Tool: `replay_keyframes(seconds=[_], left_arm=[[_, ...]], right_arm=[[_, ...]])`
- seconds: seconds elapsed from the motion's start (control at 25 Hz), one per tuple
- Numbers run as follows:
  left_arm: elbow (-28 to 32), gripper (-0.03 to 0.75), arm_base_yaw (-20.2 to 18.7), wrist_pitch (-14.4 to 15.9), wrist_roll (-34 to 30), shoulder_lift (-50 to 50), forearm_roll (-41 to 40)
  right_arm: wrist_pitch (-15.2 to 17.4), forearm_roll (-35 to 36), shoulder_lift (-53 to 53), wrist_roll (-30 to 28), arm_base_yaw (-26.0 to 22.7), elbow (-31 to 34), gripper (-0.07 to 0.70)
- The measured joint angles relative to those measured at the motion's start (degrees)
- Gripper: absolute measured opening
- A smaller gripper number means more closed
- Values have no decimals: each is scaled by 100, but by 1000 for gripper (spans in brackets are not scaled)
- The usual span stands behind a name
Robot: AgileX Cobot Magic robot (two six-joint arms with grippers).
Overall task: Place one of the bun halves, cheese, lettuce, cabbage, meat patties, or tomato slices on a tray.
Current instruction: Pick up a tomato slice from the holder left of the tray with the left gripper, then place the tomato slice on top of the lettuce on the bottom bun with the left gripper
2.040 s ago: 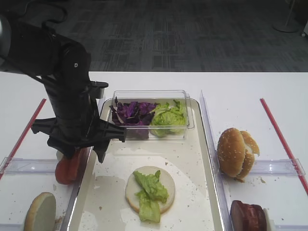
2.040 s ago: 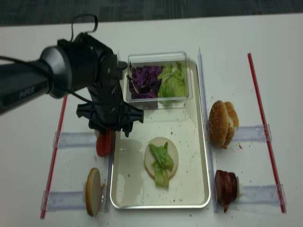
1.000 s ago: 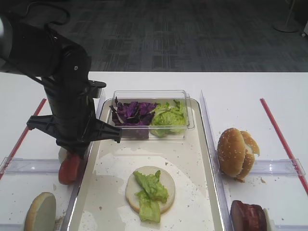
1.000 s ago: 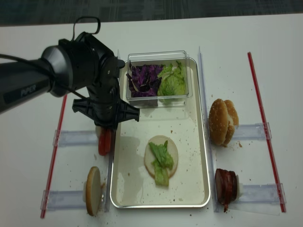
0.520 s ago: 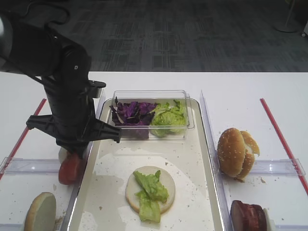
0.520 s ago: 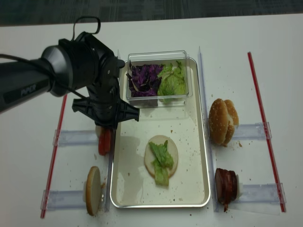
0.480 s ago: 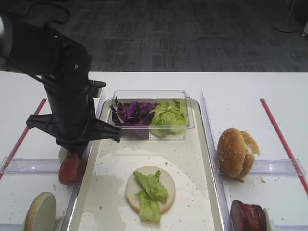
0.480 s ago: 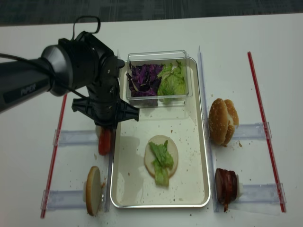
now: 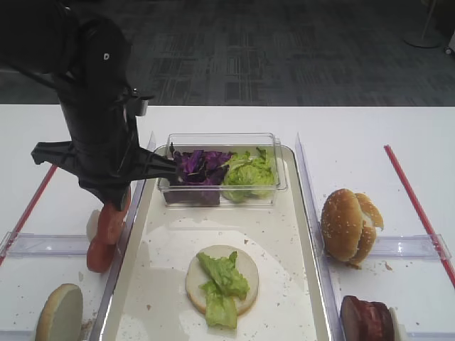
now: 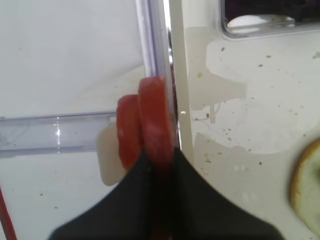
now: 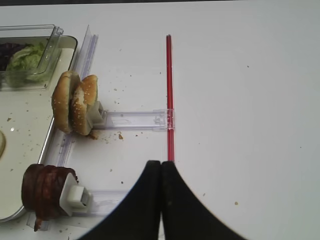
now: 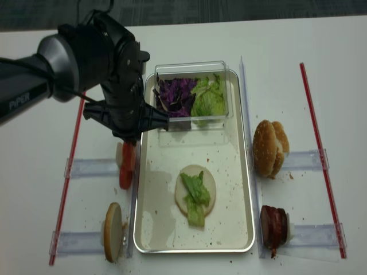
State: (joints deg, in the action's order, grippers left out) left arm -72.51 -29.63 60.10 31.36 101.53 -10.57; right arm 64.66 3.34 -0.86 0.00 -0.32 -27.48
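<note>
My left gripper (image 10: 159, 159) is shut on one of the tomato slices (image 10: 156, 120), a glossy red disc held on edge. From above, this slice (image 9: 114, 214) hangs under the black left arm, just left of the tray's (image 9: 284, 234) left rim. A second tomato slice (image 9: 99, 256) stays below it in the clear rack. On the tray lies a bun half (image 9: 245, 271) topped with lettuce (image 9: 220, 280). My right gripper (image 11: 161, 165) is shut on nothing above the bare white table, right of the meat patties (image 11: 44, 189).
A clear tub (image 9: 222, 169) at the tray's far end holds purple cabbage (image 9: 195, 167) and green lettuce (image 9: 249, 174). Seeded bun halves (image 9: 347, 224) stand in a rack on the right. Another bun half (image 9: 60, 312) stands front left. Red strips (image 9: 412, 199) line both sides.
My left gripper has finished shutting on a tomato slice and the arm has risen, lifting that slice out of the rack. The other slice stays put. The right arm is still.
</note>
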Motion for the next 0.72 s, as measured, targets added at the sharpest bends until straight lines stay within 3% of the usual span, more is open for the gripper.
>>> replay_keyframes(seconds=[0.4, 0.52, 0.72], left_arm=[[-3, 22, 0, 154, -261, -296, 145], [-3, 22, 0, 154, -744, -296, 560], [-3, 22, 0, 120, -2072, -296, 1923]], right_arm=[[0, 0, 0, 0, 0, 0, 36], [0, 0, 0, 0, 0, 0, 36], [0, 0, 0, 0, 0, 0, 36]])
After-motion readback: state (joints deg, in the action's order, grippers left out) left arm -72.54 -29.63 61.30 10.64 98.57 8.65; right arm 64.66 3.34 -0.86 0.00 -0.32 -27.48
